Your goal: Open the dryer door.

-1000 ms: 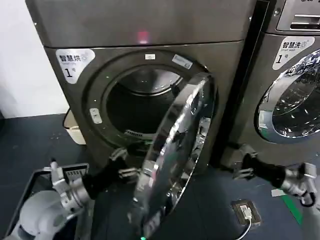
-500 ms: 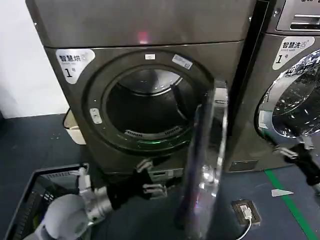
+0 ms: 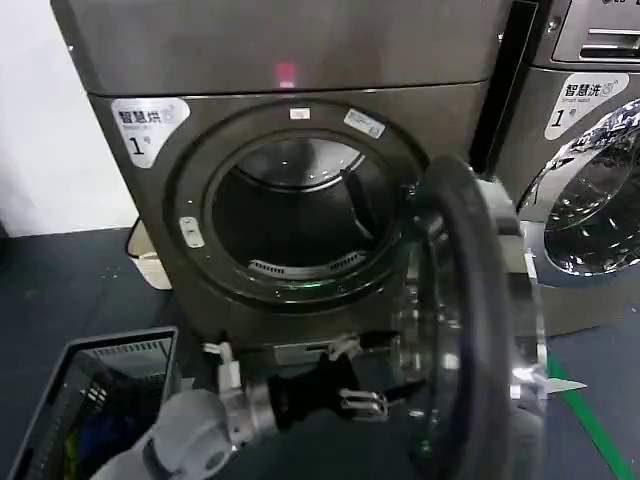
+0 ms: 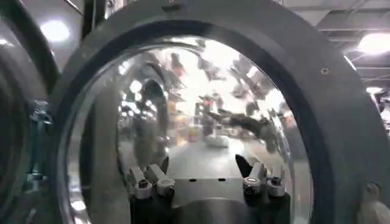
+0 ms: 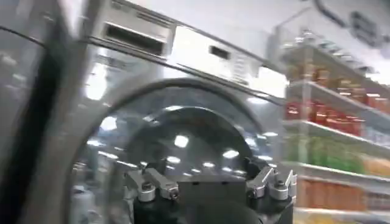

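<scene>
— Where is the dryer door sitting?
— It is standing swung wide off the dark dryer, grey inner side facing the drum opening.
— And the grippers?
— The left gripper is reaching beside the door's inner face, fingers spread, gripping nothing. The right gripper is facing the neighbouring machine, fingers apart too.

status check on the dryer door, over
Left gripper open, low at the dryer door inner side. Right gripper open, facing neighbouring machine. Door swung wide, drum exposed. Nothing blocking.
</scene>
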